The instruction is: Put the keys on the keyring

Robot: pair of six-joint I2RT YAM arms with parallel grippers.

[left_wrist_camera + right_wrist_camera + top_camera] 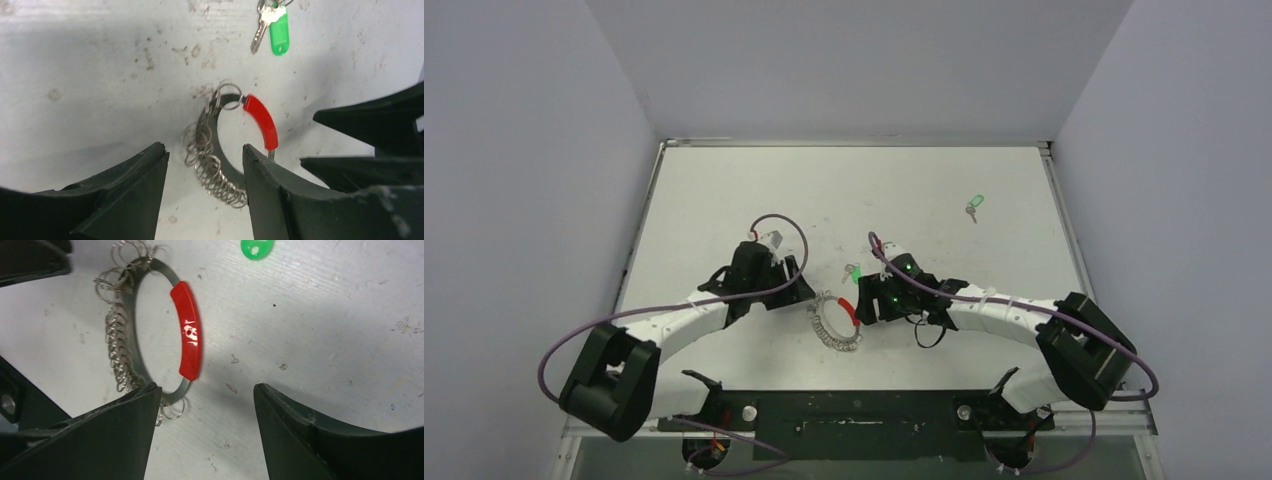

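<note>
Spread apart, empty: left gripper [205, 150], right gripper [207, 387], at the keyring [262, 120]. Hidden under their fingers [280, 200]: part of its rim. Just beyond it, keys [272, 25], partly cropped.

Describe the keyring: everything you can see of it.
The keyring is a flat silvery metal hoop with one curved red segment and many small wire split rings bunched along the opposite side. It appears to lie flat on the white table, between the open left gripper and right gripper; a finger of each overlaps its edge, contact unclear. The keys lie apart.
</note>
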